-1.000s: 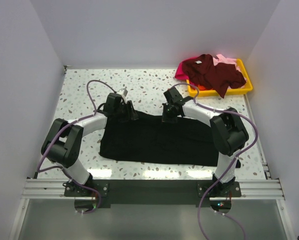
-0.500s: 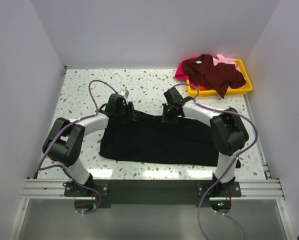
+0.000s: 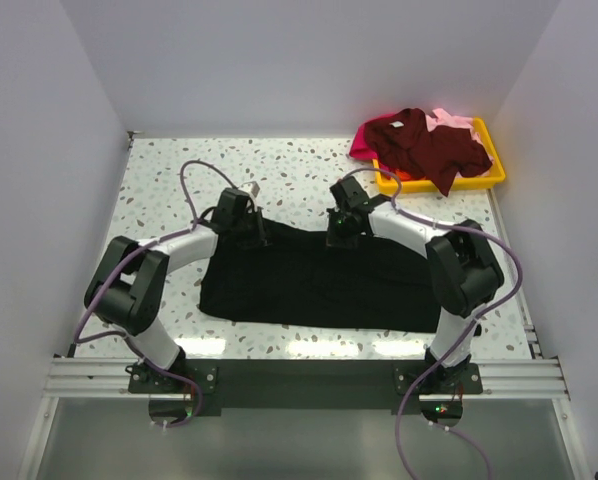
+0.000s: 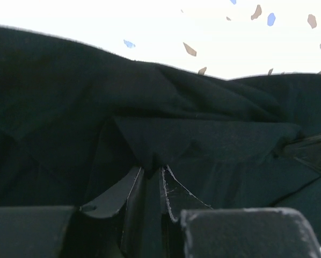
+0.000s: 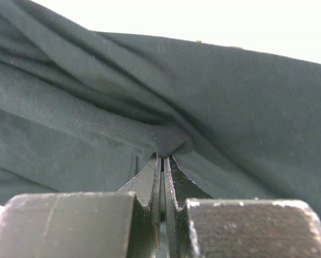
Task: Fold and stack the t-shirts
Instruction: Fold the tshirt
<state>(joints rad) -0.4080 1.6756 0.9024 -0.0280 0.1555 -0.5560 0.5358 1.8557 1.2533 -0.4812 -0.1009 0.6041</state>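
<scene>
Right now the black t-shirt [image 3: 309,285] is lying spread wide across the near part of the table [image 3: 159,180], flat through its middle and rumpled along its far edge. Both arms are reaching in from the near side and meeting the shirt at that far edge.

The left gripper [image 3: 257,232] is sitting at the shirt's far-left corner. In its wrist view the fingers [image 4: 115,196] are standing close together, and a fold of black cloth is running down to a point between their tips, so it is pinching the shirt.

The right gripper [image 3: 336,235] is resting on the same far edge, nearer the shirt's middle. Its fingers [image 5: 182,185] are clamped almost flush, and the fabric is bunching into a small knot right at the tips, with creases fanning away from it.

Beyond the black shirt's far-right corner and well apart from it, the maroon t-shirt [image 3: 429,145] is lying draped over a yellow tray [image 3: 489,180]. The magenta t-shirt [image 3: 362,148] is peeking out from under the maroon one on the side towards the black shirt. The pale pink t-shirt [image 3: 451,120] is showing at the maroon shirt's farthest edge.
</scene>
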